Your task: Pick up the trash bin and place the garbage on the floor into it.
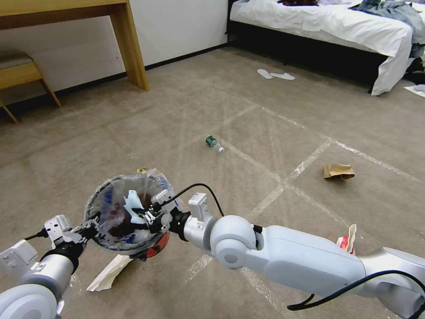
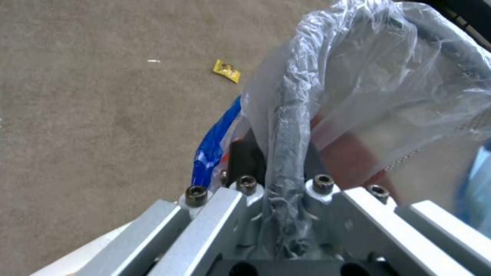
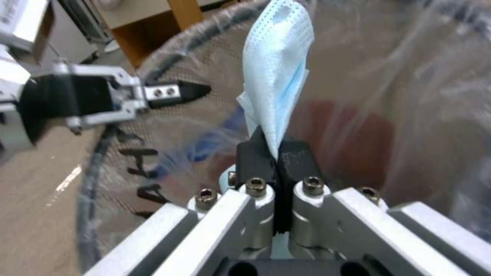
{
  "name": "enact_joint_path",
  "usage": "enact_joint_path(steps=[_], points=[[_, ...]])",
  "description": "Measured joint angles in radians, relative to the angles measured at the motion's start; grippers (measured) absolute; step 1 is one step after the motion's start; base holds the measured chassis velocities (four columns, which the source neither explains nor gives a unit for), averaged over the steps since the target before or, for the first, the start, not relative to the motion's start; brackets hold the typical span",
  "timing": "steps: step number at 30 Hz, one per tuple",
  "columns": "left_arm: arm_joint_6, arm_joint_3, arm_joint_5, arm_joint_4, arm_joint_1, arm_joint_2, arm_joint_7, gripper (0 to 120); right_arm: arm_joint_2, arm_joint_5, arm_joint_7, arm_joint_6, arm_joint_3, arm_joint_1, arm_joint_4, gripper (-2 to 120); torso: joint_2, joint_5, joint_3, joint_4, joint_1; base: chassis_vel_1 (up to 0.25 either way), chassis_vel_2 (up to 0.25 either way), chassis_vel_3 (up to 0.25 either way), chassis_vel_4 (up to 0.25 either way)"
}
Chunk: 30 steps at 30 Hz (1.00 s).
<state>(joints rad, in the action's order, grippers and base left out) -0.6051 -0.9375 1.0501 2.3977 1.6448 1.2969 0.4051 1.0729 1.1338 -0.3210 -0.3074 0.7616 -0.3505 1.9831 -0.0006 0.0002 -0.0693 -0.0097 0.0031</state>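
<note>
My head camera looks forward and down over both my arms at the carpet (image 1: pixel 265 115). My left wrist camera sits right behind my left gripper (image 2: pixel 286 168), facing along it at the trash bin (image 2: pixel 358 76) rim, very near. My right wrist camera looks past my right gripper (image 3: pixel 276 153) into the same bin, my left gripper beyond.

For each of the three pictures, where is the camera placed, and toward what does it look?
Head view: from the robot's head, down at the floor; both arms show, meeting at the trash bin.
Left wrist view: on the left arm, along the left gripper, shut on the bin's rim.
Right wrist view: on the right arm, along the right gripper, which pinches a blue face mask over the bin.
Shared: all three show the bin's plastic liner.
</note>
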Motion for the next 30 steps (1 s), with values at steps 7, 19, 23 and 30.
enact_joint_path(steps=[7,19,23,30], points=[[0.001,-0.003,-0.003,0.005,0.007,0.003,0.0,2,-0.012,-0.023,-0.003,-0.005,0.0,-0.03,-0.003,0,0.0,0.0,0.0,0.0,0.0,0.0,0.0,0.0,0.0],[0.002,-0.007,-0.005,0.009,0.013,0.006,-0.001,2,-0.018,-0.025,0.004,-0.013,0.004,-0.024,0.003,36,0.0,-0.0001,0.0,0.0001,0.0,0.0,0.0,0.0,0.0],[0.003,-0.009,-0.003,0.012,0.015,0.005,-0.002,2,-0.015,-0.024,0.008,-0.016,0.005,-0.021,0.004,56,0.0,-0.0001,0.0,0.0,0.0,0.0,0.0,0.0,0.0],[0.003,-0.01,-0.003,0.013,0.017,0.006,-0.002,2,-0.014,-0.026,0.009,-0.016,0.005,-0.022,0.006,92,0.0,-0.0001,0.0,0.0,0.0,0.0,0.0,0.0,0.0]])
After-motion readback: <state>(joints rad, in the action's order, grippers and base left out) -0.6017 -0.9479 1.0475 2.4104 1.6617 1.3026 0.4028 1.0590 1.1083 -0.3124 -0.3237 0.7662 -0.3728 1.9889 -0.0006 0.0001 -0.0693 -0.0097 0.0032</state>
